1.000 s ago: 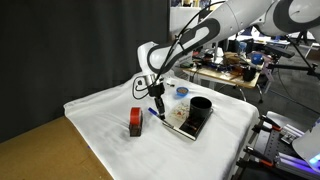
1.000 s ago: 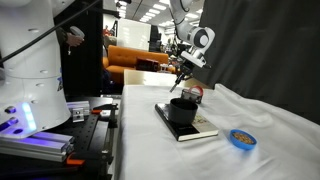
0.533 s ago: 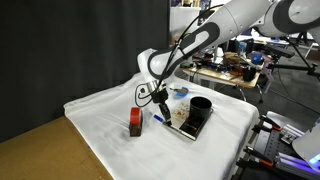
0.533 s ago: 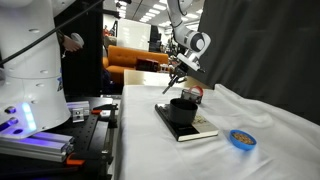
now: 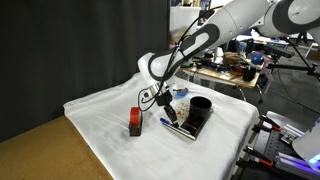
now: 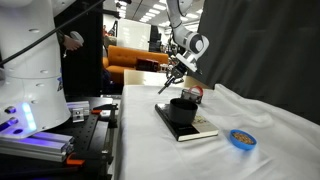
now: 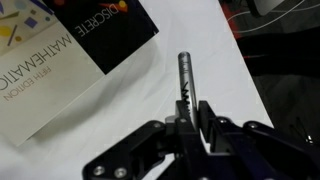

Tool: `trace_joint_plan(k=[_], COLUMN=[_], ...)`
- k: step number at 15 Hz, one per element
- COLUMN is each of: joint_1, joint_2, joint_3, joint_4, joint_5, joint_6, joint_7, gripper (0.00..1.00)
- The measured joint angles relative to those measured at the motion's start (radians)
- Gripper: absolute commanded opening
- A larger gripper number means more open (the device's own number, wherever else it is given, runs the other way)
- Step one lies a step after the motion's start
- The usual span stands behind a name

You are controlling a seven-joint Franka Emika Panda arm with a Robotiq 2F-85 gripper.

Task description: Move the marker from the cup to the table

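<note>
Wrinkled white cloth, slim cylindrical marker

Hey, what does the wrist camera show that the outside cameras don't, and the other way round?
Only the wrist view: the printed title on the book cover. Only the exterior views: the cup, the red-and-black object and the blue bowl. Both: the gripper shut on the marker, over the cloth-covered table.
</note>
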Motion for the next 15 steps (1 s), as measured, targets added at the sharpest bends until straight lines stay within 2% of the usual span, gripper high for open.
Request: trace_joint_plan(k=[5, 9, 15], joint_1=[0.0, 0.003, 0.042], joint_2=[0.0, 0.022, 0.093], joint_3=[-0.001, -0.002, 0.001], joint_4=[0.013, 0.016, 0.039], joint_5=[0.0, 0.007, 0.016], joint_6=[0.012, 0.084, 0.145], joint_7=[0.001, 0.011, 0.012], gripper=[0.04, 0.04, 0.04])
